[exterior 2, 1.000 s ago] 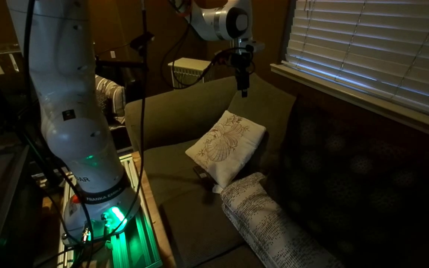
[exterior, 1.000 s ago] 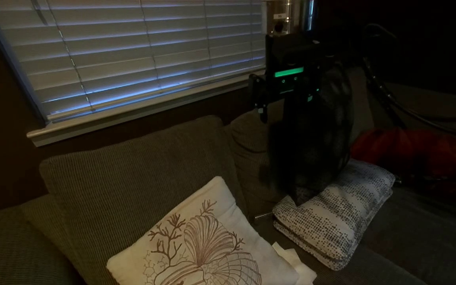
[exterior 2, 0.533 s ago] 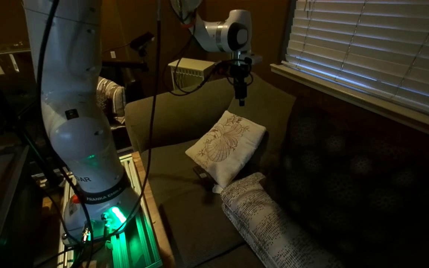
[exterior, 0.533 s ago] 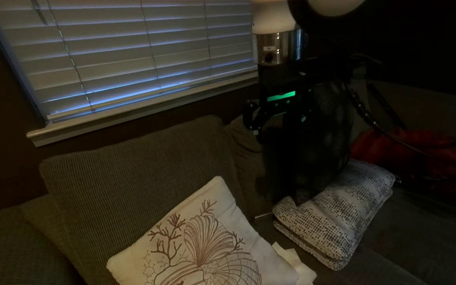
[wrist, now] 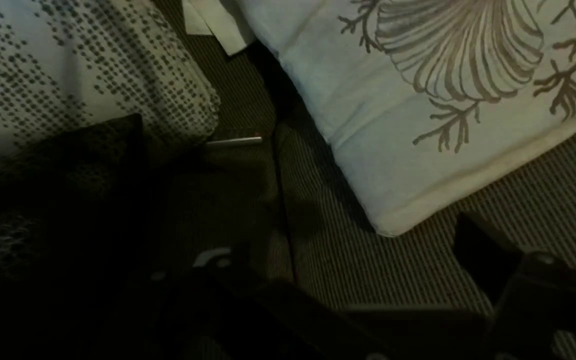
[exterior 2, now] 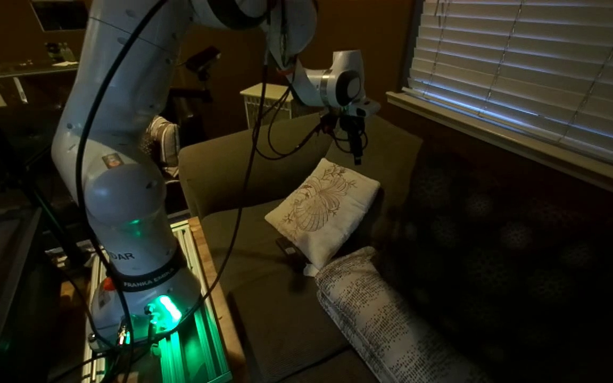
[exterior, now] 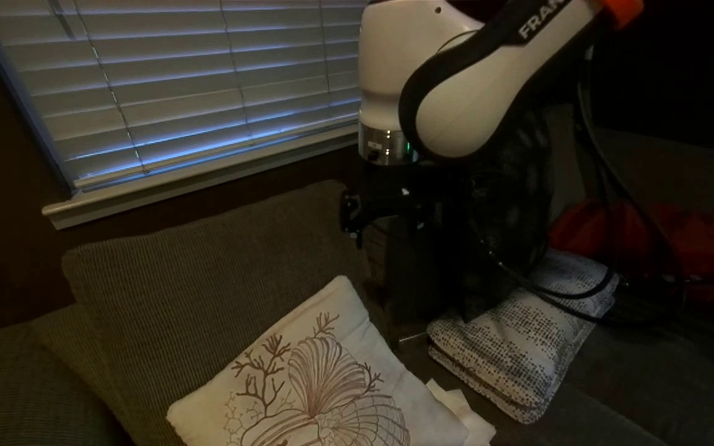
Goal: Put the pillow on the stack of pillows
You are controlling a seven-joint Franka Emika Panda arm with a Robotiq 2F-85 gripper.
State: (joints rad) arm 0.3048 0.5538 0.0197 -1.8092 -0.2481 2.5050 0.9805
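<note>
Cream pillow (exterior 2: 320, 207) on the sofa (exterior 2: 264, 276)

Coral-embroidered, it rests tilted — near the stack (exterior: 512, 353), a pale dotted pillow (exterior 2: 386, 319) with a dark pillow (exterior 2: 490, 260) upright at its edge. The gripper (wrist: 353, 237) hangs above — its fingers (wrist: 488, 255) spread wide apart.

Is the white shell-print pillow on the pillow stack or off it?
Off: in the wrist view, bare sofa shows between the shell-print pillow and the stack's dotted pillow.

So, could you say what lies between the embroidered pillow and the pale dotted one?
The wrist view shows ribbed sofa fabric, a white piece and a shiny strip between the embroidered pillow and the pale dotted pillow.
</note>
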